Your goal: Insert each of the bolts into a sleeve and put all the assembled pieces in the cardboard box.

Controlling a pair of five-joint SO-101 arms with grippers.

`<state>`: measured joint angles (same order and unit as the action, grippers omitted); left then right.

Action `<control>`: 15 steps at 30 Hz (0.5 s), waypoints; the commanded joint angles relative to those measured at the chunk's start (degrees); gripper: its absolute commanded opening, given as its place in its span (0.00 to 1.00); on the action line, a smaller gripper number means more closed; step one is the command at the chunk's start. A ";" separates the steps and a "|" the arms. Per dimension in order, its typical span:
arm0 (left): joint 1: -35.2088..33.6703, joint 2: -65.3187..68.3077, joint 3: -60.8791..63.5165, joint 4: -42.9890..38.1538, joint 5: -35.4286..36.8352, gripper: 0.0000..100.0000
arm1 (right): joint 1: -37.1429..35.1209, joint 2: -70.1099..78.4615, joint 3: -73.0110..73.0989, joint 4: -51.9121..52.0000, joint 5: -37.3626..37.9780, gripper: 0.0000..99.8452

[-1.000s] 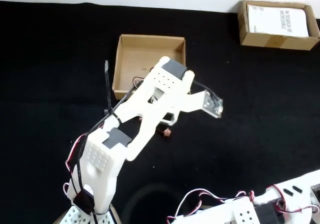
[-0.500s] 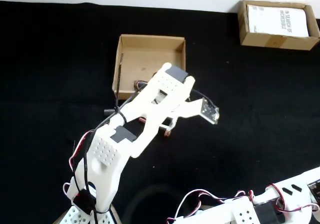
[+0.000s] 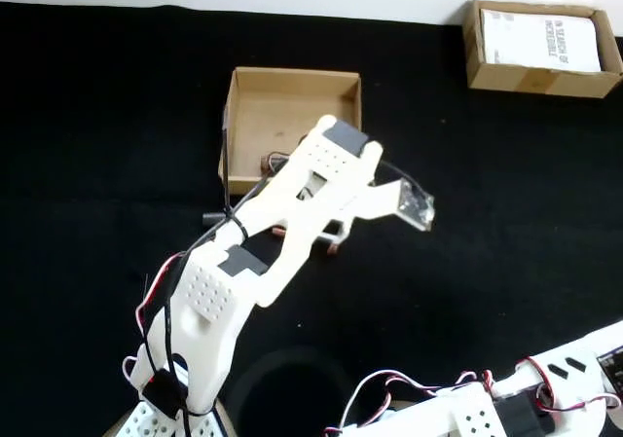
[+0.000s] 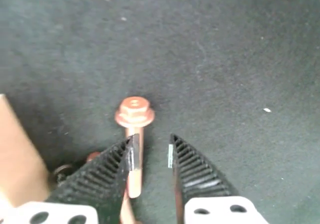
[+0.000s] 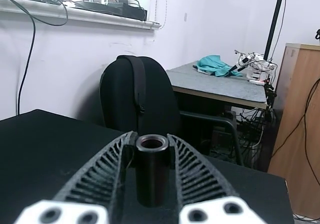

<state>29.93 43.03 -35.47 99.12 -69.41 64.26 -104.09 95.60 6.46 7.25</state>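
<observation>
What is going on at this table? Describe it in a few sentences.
The left gripper is down at the black table, its fingers open around a copper bolt that lies near the cardboard box. The right gripper is clamped shut on an upright black sleeve. Bolt and sleeve are not yet joined.

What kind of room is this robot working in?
Probably an office or lab workroom: a black office chair stands beside a grey desk, and the robot works on a black-covered worktable.

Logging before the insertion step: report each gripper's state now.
Left gripper: open, just over the bolt.
Right gripper: closed, holding the sleeve.
</observation>
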 commanded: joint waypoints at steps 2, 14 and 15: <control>0.31 -2.15 -3.82 0.79 0.44 0.12 | -1.54 -0.84 7.78 -0.92 1.67 0.01; -0.92 0.57 -3.74 -1.41 0.35 0.12 | -1.80 -0.92 7.52 -0.92 2.99 0.01; -1.10 1.45 -3.82 -1.85 0.26 0.12 | -1.80 -0.92 7.43 -0.92 2.99 0.01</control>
<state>29.93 43.91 -37.41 98.68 -69.41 63.03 -104.09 95.60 6.46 9.54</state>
